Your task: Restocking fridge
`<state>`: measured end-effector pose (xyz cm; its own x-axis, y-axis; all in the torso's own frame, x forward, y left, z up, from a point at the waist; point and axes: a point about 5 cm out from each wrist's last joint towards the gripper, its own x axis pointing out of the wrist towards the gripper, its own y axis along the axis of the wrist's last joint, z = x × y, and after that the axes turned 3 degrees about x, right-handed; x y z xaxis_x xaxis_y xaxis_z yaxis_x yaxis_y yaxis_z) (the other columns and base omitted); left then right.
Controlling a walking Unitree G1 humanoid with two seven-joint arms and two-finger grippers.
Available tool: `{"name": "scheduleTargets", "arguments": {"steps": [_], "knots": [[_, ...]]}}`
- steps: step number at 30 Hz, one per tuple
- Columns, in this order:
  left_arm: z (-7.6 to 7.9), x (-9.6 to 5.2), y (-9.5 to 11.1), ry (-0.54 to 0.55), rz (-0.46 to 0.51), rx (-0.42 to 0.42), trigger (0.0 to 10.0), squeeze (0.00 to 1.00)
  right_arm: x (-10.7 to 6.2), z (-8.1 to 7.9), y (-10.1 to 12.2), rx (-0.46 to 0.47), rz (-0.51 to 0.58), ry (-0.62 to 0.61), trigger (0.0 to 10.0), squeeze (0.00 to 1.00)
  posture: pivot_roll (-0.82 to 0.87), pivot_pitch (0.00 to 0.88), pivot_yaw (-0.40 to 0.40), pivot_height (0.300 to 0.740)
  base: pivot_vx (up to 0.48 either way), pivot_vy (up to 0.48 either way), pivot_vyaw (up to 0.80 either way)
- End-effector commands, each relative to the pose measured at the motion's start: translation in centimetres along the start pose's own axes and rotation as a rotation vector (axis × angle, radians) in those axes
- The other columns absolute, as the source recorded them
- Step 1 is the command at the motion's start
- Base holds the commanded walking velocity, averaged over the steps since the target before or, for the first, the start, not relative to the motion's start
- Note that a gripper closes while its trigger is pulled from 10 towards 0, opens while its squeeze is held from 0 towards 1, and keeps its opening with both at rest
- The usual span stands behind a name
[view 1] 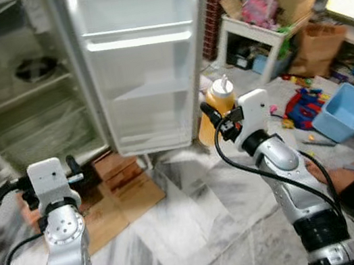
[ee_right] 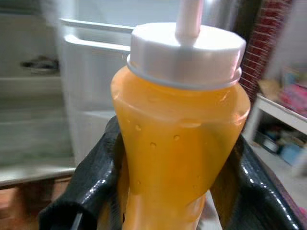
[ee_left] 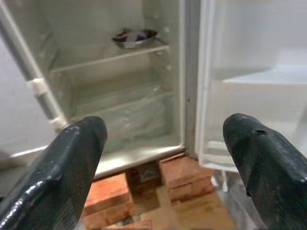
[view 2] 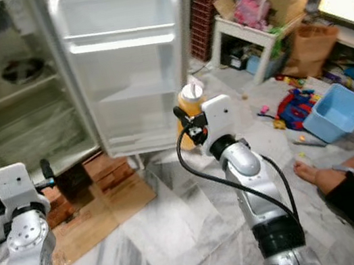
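The right hand point(ee_right: 168, 191) is closed around the waist of a translucent orange squeeze bottle with a white screw cap and white nozzle point(ee_right: 180, 143), one black finger pressed on each side of its narrowed middle. From the head camera the bottle point(view 1: 221, 100) is held up off the floor, just beside the right-hand edge of the open white fridge door point(view 1: 144, 63), with its empty moulded shelves.

The bottle stands upright, long axis close to vertical, nozzle pointing up and base down; it may lean slightly towards the door, though the angle is hard to judge from here.

The step in hand looks like carrying the bottle to a door shelf. To do it well, the hand should keep the bottle vertical, lift it clear of the shelf's front lip, move it in over the pocket, then lower the base flat before the fingers let go. A grip at the waist leaves the base free to seat, which helps. The soft wall could bulge if squeezed harder, so pressure should stay even.

The left hand point(ee_left: 165, 158) is wide open and holds nothing, its fingers facing the fridge's inner compartment point(view 1: 22, 111), above the reddish bricks point(view 1: 118, 167) propping the cabinet.
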<state>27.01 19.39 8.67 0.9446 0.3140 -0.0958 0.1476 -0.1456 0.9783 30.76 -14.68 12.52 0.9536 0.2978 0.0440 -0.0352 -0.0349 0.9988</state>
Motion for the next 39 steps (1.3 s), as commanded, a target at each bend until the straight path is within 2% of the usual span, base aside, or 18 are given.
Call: {"name": "scheduleTargets", "arguments": {"steps": [1,16,31,39], "knots": [[-1.18,0.29,0.26,0.031,0.017,0.021,10.0,0.0,0.7,-1.14,1.02,0.009,0.045,0.042,10.0,0.0,0.04,0.0,-0.052,0.74,0.435,0.0,0.0],[-0.79,0.53,0.17,0.035,-0.003,0.021,10.0,0.0,0.92,-1.49,1.05,-0.001,0.048,0.067,10.0,0.0,0.04,0.0,-0.054,0.74,0.444,0.0,0.0],[-0.68,0.52,0.02,0.045,-0.014,0.021,10.0,0.0,0.95,-1.56,1.18,0.011,0.055,0.085,10.0,0.0,0.04,0.0,-0.055,0.74,0.376,-0.257,0.0],[-1.25,0.8,0.14,0.118,-0.021,0.012,10.0,0.0,1.05,-1.83,1.39,0.026,0.063,0.105,10.0,0.0,0.04,0.0,-0.058,0.74,0.064,0.0,0.0]]}}
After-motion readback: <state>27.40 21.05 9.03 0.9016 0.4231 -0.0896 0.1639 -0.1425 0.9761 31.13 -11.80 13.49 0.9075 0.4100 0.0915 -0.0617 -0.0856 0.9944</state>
